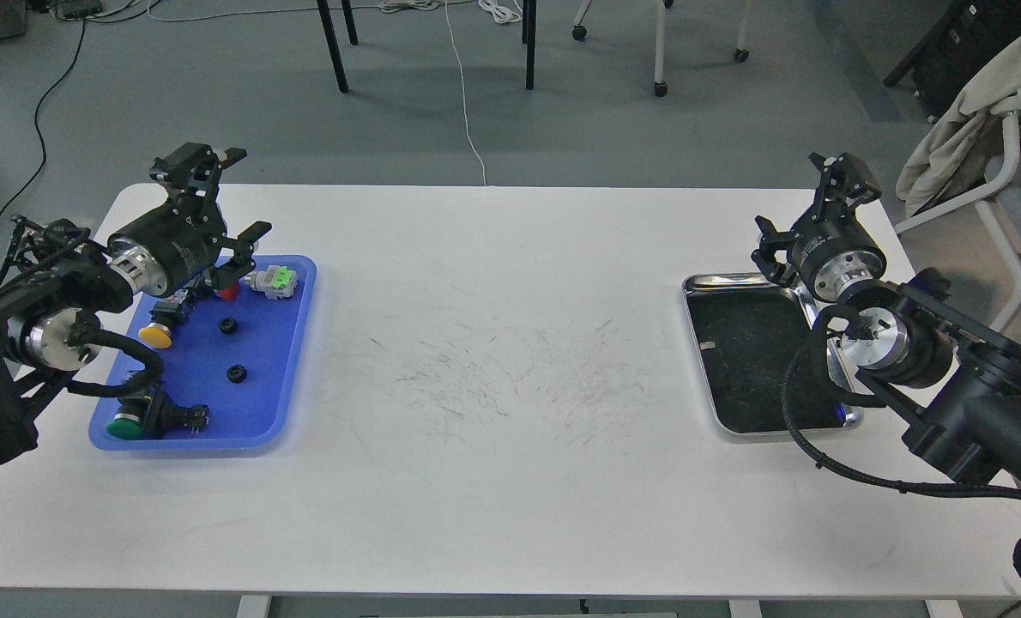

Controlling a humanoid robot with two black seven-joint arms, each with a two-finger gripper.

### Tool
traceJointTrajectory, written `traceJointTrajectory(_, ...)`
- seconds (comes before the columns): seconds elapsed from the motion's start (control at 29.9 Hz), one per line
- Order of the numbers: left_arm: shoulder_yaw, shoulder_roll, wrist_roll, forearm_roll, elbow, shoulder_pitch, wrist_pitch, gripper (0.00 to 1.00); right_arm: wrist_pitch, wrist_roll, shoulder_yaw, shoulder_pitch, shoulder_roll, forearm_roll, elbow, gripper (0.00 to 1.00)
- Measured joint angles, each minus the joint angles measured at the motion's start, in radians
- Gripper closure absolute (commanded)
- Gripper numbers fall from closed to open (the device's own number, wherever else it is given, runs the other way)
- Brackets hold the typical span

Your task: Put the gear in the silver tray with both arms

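Note:
Two small black gears (228, 325) (236, 372) lie in the blue plastic tray (266, 378) at the table's left. The silver tray (746, 360), with a shiny rim and a dark scuffed floor, sits at the right and looks empty. My left gripper (226, 199) is open and empty, above the blue tray's far edge, beyond the gears. My right gripper (804, 204) is open and empty, just beyond the silver tray's far right corner.
The blue tray also holds a white and green connector (272, 281), a red part (228, 293), a yellow button (156, 335) and a green button (124, 425). A chair with cloth (982, 129) stands past the table's right edge. My right arm overlaps the silver tray's right side.

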Motion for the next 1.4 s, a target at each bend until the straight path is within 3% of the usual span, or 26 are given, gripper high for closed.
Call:
traceJointTrajectory(0.4, 0.016, 0.034, -0.002, 0.054, -0.019, -0.026, 0.01, 0.01, 0.0, 0.0, -0.002, 0.0, 0.0, 0.0, -0.001, 0.01)
traceJointTrajectory(0.67, 0.035, 0.074, -0.054, 0.426, -0.061, -0.057, 0.048, 0.01, 0.0, 0.0, -0.002, -0.002, -0.001, 0.0, 0.0, 0.01)
traceJointTrajectory(0.94, 0.055, 0.131, -0.066, 0.707, -0.136, -0.065, 0.072, 0.01, 0.0, 0.0, -0.002, -0.002, -0.001, 0.0, -0.001, 0.01)
traceJointTrajectory(1.17, 0.06, 0.202, -0.181, 0.813, -0.197, -0.057, 0.133, 0.01, 0.0, 0.0, -0.005, 0.0, -0.009, -0.002, 0.002, 0.01)
traceJointTrajectory(1.4, 0.094, 0.222, -0.187, 0.825, -0.21, -0.041, 0.218, 0.01, 0.0, 0.0, -0.007, 0.008, -0.01, -0.002, 0.004, 0.01)
